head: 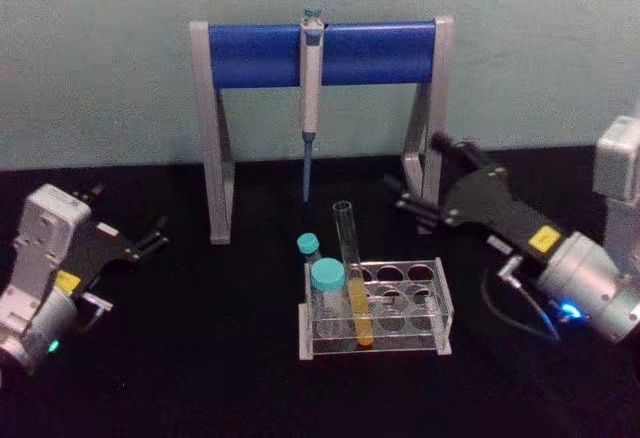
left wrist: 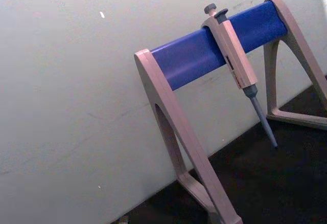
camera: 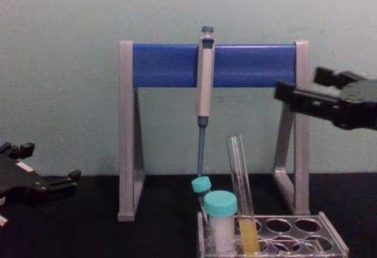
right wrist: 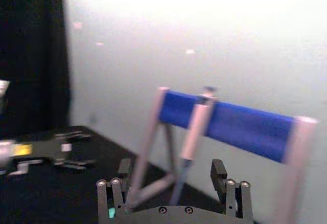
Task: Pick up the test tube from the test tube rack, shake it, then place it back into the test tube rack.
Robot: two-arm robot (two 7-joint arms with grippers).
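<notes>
On the black desk (head: 200, 358) the low clear plastic test tube rack (head: 425, 303) with its rows of round holes sits in front of the robot, and the long thin clear glass test tube (head: 352, 268) stands in a hole at the rack's left end, leaning a little, with yellow-orange liquid filling its lower part. Just beside it, at the same end of the rack, are two short teal-capped tubes (head: 327, 276), one nearer and larger to the eye, one behind it. Behind the rack rises the tall grey pipette stand with its blue crossbar (head: 260, 55), and a grey pipette (head: 312, 68) hangs from the middle of that bar, tip pointing down. The right arm reaches in from the right side, its silver wrist low and its black body angled up and toward the stand; the right pincer (head: 410, 206) hovers above the desk near the stand's right leg, off to the right of and behind the rack, well apart from the test tube. In the right wrist view its fingers (right wrist: 218, 170) stand apart with nothing between them, and the chest view shows it raised at about the height of the crossbar. The left arm lies low at the far left of the desk, its left pincer (head: 150, 239) pointing toward the stand's left leg, fingers spread wide and holding nothing.
</notes>
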